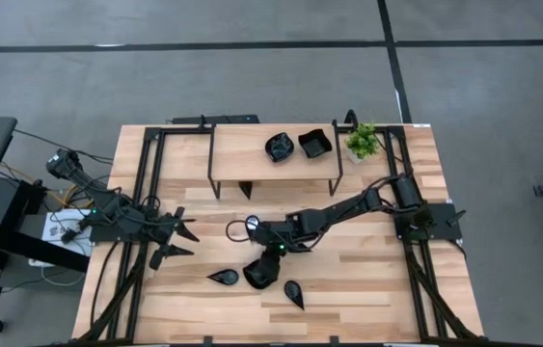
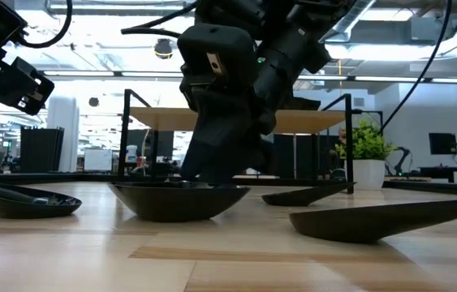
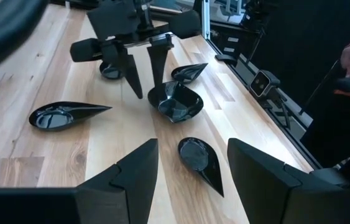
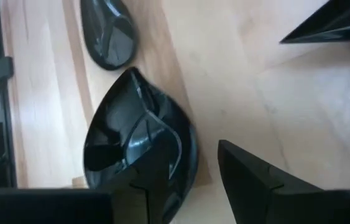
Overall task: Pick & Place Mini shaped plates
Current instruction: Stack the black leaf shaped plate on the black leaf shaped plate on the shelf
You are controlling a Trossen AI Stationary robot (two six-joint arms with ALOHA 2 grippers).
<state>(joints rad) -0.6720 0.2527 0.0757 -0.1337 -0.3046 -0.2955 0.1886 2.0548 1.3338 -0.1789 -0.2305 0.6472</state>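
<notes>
Right gripper down at leaf-shaped plate, one finger inside, jaws apart astride its rim

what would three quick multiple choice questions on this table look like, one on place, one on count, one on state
1. Where is the right claw?
A. over the raised shelf
B. at the deep dish between two flat teardrop dishes
C. at the plant

2. How many black dishes sit on the raised shelf?
A. none
B. two
C. five

3. What state is the left claw in?
A. open, holding nothing
B. shut on a dish
C. shut on the plant

Answers:
1 B: the right claw has one finger inside the deep dish and one outside its rim, with teardrop dishes on either side.
2 B: the shelf carries two dishes.
3 A: the left claw is spread above bare wood at the table's left, with nothing between its fingers.
</notes>
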